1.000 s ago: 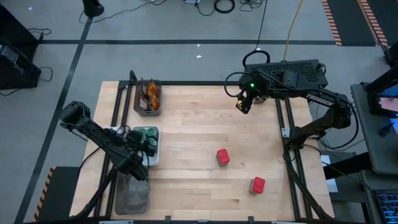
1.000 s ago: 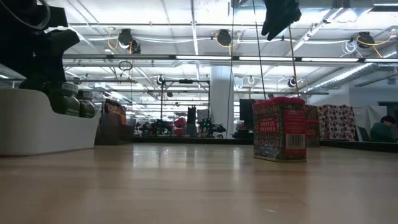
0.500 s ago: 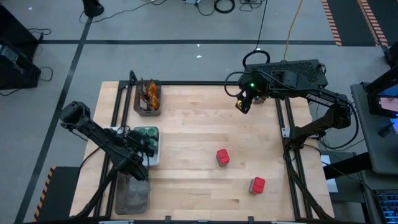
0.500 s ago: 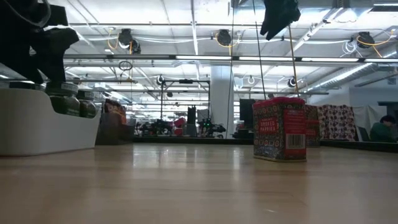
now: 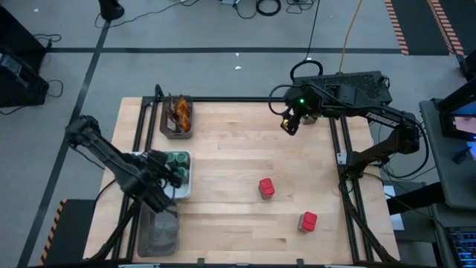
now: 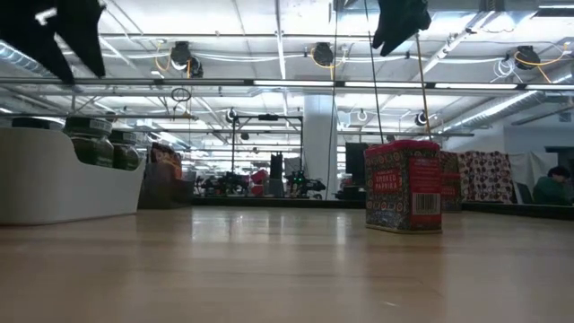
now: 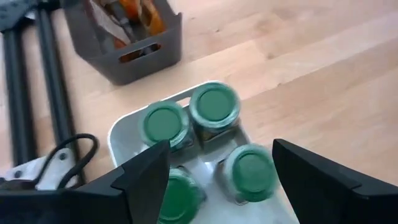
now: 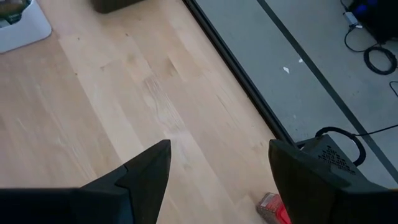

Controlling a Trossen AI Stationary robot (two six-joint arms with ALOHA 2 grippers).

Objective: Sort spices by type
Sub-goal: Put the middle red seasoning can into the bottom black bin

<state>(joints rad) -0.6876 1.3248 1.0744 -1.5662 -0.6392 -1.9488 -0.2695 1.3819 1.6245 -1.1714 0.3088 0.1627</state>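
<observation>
Several round jars with green lids point(image 7: 214, 106) stand upright in a white tray point(image 5: 184, 187) at the table's left. My left gripper point(image 7: 219, 149) hangs open above them point(image 5: 175, 173), touching none; the low view shows it high up point(image 6: 67, 36). Two red boxy packets point(image 5: 266, 187) point(image 5: 307, 220) stand on the wood at the near right. Brown-orange sachets point(image 5: 179, 113) stick up out of a dark bin point(image 7: 143, 59) at the far left. My right gripper point(image 5: 288, 125) waits open, high over the far right of the table point(image 8: 219, 149).
A grey tray point(image 5: 158, 232) lies at the near left corner, below the left arm. Black frame rails point(image 5: 338, 156) run along the table's sides. Bare wood stretches across the middle, between the white tray and the red packets.
My left gripper has risen straight up from just over the jars in the white tray and now hangs well clear of them. The jars stand where they stood.
</observation>
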